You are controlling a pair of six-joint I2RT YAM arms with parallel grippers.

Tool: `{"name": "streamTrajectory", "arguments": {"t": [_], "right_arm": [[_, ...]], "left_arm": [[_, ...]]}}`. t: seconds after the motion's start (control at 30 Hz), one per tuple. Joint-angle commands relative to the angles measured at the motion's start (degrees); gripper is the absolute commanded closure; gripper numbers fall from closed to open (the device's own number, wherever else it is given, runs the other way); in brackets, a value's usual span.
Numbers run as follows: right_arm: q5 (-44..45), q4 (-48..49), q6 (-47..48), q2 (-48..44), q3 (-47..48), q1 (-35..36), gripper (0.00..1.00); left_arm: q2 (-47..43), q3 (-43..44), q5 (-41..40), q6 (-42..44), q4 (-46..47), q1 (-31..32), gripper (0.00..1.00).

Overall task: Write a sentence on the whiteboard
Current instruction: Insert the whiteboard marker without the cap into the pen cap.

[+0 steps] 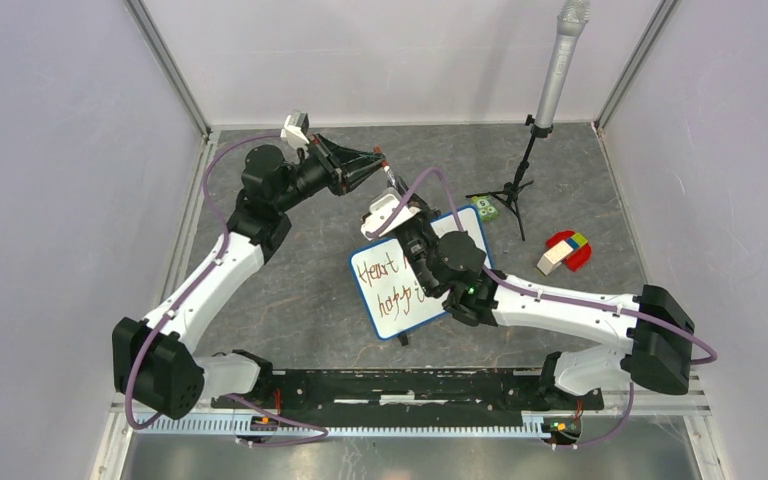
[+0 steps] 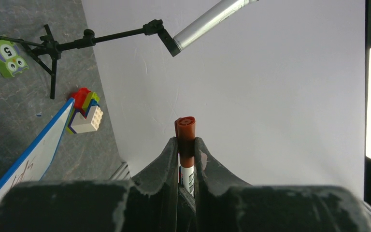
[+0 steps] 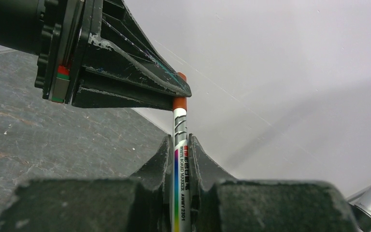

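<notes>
On the left, the left arm (image 1: 210,280) is seen reaching from its base at the near edge toward the far middle of the grey surface (image 1: 300,290). Its pincer (image 2: 186,145) is clenched on the reddish-brown cap (image 2: 185,126) of a marker (image 3: 180,159), and the cap's end is seen poking out past the fingertips. Just right of it, the marker's white barrel, printed with a rainbow stripe and the words "WHITE BOARD MARKER", is gripped tightly by the right pincer (image 3: 179,142), so that the pen is held between the two pincers above the surface. Below them the whiteboard (image 1: 400,318) is found near the middle of the surface, turned askew, with its right part covered by the right arm's wrist (image 1: 455,262). The sentence (image 1: 380,270) is written in reddish-brown on the board's left part: "Heart" can be read on the upper line and letters like "happi" on the lower, the rest being hidden by the arm. Further right, a small green tile (image 1: 486,208) marked "5" is seen beside a black microphone stand (image 1: 520,185), and a cluster of coloured toy bricks (image 1: 565,252) is placed near the right wall.
</notes>
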State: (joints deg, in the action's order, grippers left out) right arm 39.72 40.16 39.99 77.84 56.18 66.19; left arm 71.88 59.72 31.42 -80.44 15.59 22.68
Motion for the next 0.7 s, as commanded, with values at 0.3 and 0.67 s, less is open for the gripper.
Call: {"name": "streamTrajectory", "arguments": {"t": [0.3, 0.67], "right_arm": [[-8.3, 9.7, 2.5, -1.5, -1.6, -3.8, 1.0], [-6.9, 27.8, 20.3, -3.8, -11.2, -3.8, 1.0]], "left_arm": [[0.0, 0.2, 8.4, 6.3, -4.4, 5.9, 0.97], [0.7, 7.2, 8.9, 9.4, -5.6, 0.3, 0.9]]}}
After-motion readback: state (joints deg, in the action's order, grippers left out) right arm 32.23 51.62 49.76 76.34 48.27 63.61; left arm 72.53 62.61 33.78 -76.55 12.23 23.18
